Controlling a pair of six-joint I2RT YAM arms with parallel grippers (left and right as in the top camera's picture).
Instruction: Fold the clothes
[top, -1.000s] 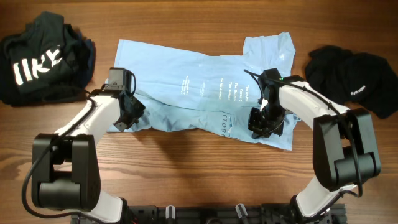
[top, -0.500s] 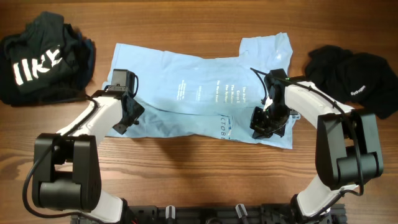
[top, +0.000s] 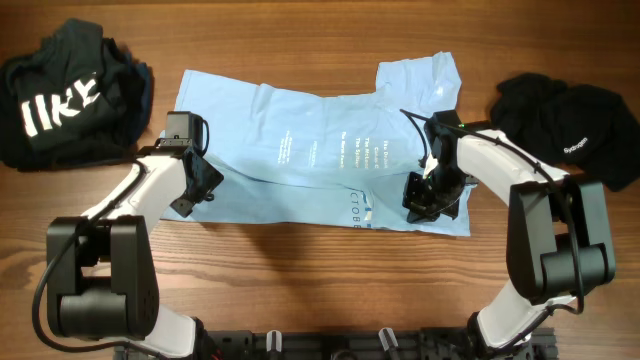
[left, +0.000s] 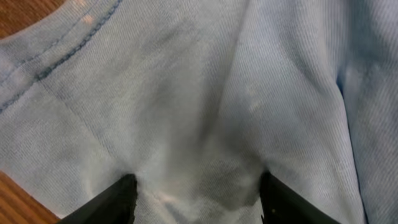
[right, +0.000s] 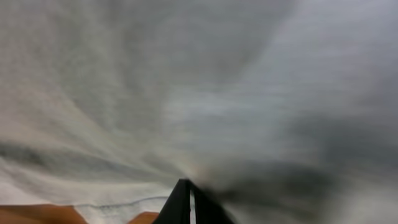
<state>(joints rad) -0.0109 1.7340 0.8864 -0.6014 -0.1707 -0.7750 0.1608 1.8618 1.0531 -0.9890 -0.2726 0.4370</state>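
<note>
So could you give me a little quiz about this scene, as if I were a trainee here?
1. True or false: the light blue T-shirt lies between a black pile and a black garment.
2. Fill in: the right tool is shut on the ___.
3. The left tool is: A open over blue cloth, B shut on a black shirt, C out of sight.
Key: 1 true; 2 light blue T-shirt; 3 A.
</note>
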